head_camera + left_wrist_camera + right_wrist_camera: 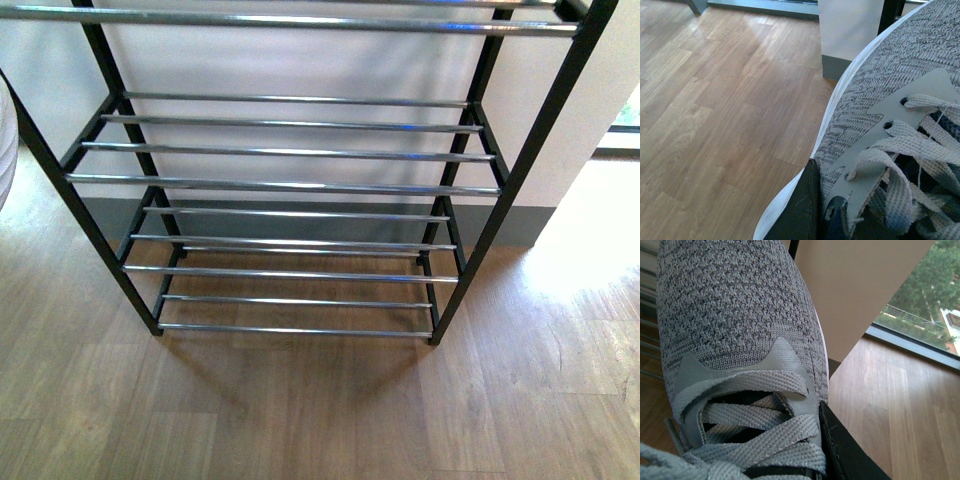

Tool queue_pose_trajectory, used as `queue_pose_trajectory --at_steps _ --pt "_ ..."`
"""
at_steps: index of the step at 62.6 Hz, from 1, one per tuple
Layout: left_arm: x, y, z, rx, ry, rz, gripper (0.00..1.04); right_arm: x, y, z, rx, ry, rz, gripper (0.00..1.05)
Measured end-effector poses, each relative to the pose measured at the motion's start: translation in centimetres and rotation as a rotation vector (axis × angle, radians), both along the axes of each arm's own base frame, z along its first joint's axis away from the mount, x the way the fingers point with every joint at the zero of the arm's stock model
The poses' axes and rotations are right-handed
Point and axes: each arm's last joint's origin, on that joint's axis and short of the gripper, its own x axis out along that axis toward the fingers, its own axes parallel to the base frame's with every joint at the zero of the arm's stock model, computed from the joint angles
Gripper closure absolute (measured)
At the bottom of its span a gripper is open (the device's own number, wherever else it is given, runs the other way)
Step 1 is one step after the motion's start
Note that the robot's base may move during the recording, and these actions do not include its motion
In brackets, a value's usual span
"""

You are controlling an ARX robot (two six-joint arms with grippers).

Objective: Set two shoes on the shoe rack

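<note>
A shoe rack [290, 184] is seen from above and in front, standing on a wooden floor [300, 420] of pale brown planks. Its black metal frame is crossed by thin chrome bars, laid in tiers one above another, with four bars in the tier best shown. A white wall [300, 65] with a grey skirting [520, 228] is seen just behind it. A strip of window [628, 120] is shown at the right edge, and sunlight is cast on the floor below it.
</note>
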Motion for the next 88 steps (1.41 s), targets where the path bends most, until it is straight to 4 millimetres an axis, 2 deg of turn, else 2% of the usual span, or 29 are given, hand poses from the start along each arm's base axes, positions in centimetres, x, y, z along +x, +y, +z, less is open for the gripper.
queue_pose_trajectory --at_steps 49,54,60,67,77,88 --pt "0.0 0.0 0.0 0.003 -0.002 0.005 1.03 0.0 0.0 0.0 0.001 -0.001 0.002 1.03" --pt "0.0 0.0 0.0 0.003 -0.002 0.005 1.03 0.2 -0.1 0.1 0.147 -0.051 0.135 1.03" --pt "0.0 0.0 0.0 0.002 -0.002 0.004 1.03 0.7 0.4 0.1 0.283 -0.027 0.243 1.03" --pt "0.0 0.0 0.0 0.001 -0.002 0.002 1.03 2.3 1.5 -0.1 0.374 0.049 0.272 1.03" --pt "0.0 0.0 0.0 0.001 -0.001 0.002 1.03 7.5 3.0 0.8 0.394 0.091 0.257 1.03" --pt "0.0 0.0 0.0 0.001 -0.002 0.002 1.03 11.5 4.6 0.2 0.374 0.153 0.252 1.03"
